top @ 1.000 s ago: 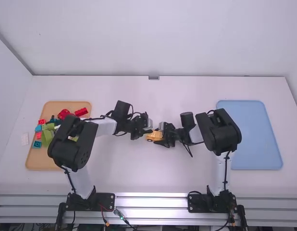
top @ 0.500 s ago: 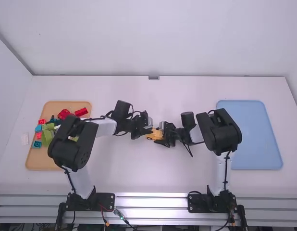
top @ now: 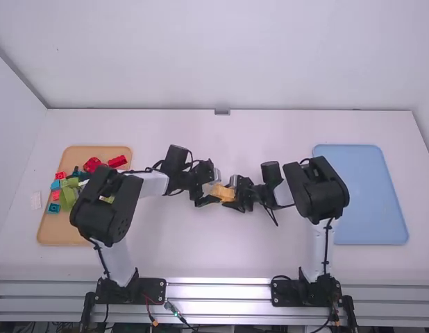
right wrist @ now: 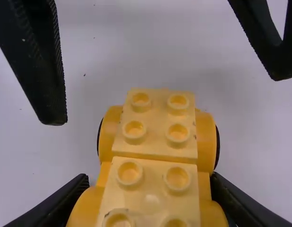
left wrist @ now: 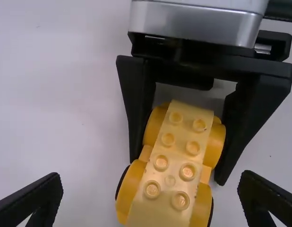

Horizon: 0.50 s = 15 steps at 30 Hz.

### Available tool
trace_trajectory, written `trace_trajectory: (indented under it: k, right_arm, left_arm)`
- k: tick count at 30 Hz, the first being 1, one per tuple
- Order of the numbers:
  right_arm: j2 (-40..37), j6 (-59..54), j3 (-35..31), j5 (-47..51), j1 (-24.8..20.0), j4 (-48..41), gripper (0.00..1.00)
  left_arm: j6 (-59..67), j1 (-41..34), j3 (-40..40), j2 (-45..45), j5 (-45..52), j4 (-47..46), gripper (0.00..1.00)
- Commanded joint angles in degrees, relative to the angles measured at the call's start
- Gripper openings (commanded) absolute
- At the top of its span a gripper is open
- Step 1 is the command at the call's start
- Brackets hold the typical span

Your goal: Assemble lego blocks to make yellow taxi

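In the high view my left gripper (top: 210, 193) is at the middle of the table, facing my right gripper (top: 233, 197), with a yellow block car (top: 222, 192) between them. The left wrist view has my left gripper (left wrist: 150, 176) open, fingers wide apart and clear of the car (left wrist: 168, 163). Rows of studs run along the car's top, and rounded yellow wheel arches with dark edges flank it. In the right wrist view my right gripper (right wrist: 150, 179) is shut on the sides of the car (right wrist: 154, 142), partly hidden under the arches.
An orange tray (top: 76, 236) on the left holds several red, green and blue blocks, partly behind the left arm. A blue tray (top: 371, 194) lies on the right. A small white item (top: 36, 200) is beside the orange tray.
My left gripper's fingers have spread apart. The right arm and the car have stayed nearly in place.
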Motion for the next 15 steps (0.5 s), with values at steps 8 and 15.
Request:
trace_trajectory:
  k: [8, 15]
  right_arm:
    - [1.11, -0.31, 1.01, 0.42, 1.05, -0.46, 0.59]
    - [1.11, -5.51, 1.36, -1.62, 1.05, -3.85, 0.52]
  left_arm:
    - [0.15, 1.22, -0.44, -3.21, 6.51, -0.37, 0.08]
    - [4.63, 1.03, -0.46, -3.26, 6.60, -6.88, 0.02]
